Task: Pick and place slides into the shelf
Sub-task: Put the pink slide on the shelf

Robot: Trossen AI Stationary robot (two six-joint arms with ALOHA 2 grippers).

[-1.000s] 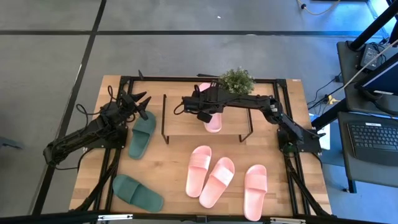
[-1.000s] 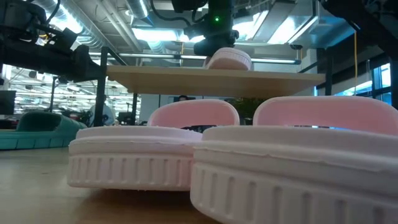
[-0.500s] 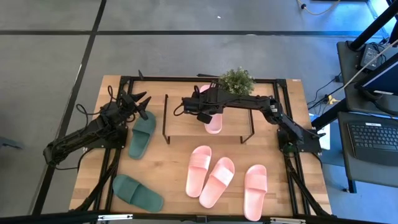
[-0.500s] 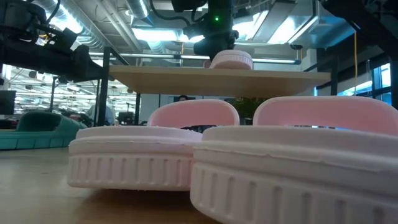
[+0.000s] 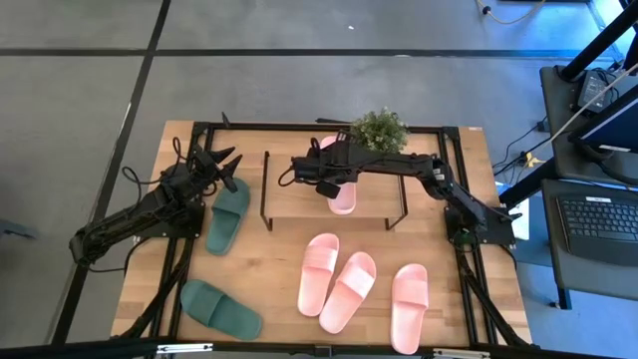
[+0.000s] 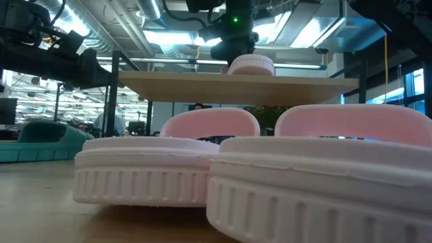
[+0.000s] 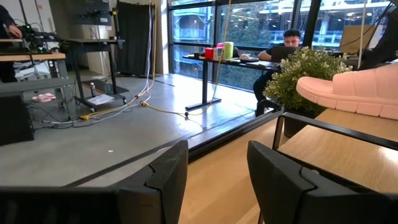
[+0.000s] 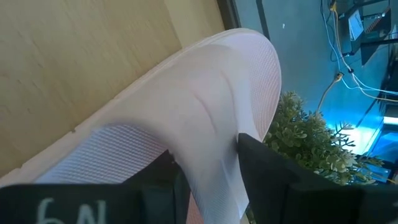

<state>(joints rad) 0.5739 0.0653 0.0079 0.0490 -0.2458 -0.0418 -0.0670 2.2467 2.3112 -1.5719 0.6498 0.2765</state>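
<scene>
The shelf stands mid-table, and its light wood top board carries one pink slide, lying sole down. My right gripper is over that slide, part open around its strap. My left gripper hangs open, touching nothing, above the far end of a dark green slide that lies flat on the table left of the shelf. Another green slide lies near the front left. Three more pink slides lie flat in front of the shelf. My right gripper is letting go of the pink slide's wide strap, opening the two fingers, which come from above and stand across the strap. The slide's sole rests on the shelf's top board.
A small potted plant stands just behind the shelf, close to my right arm. The table's black frame rails run along its edges. Bare wood shows between the shelf and the pink slides at the front.
The shelf has slid a little toward the table's right, together with my right gripper and the pink slide. The slide has settled slightly lower onto the top board. My left arm has kept still.
</scene>
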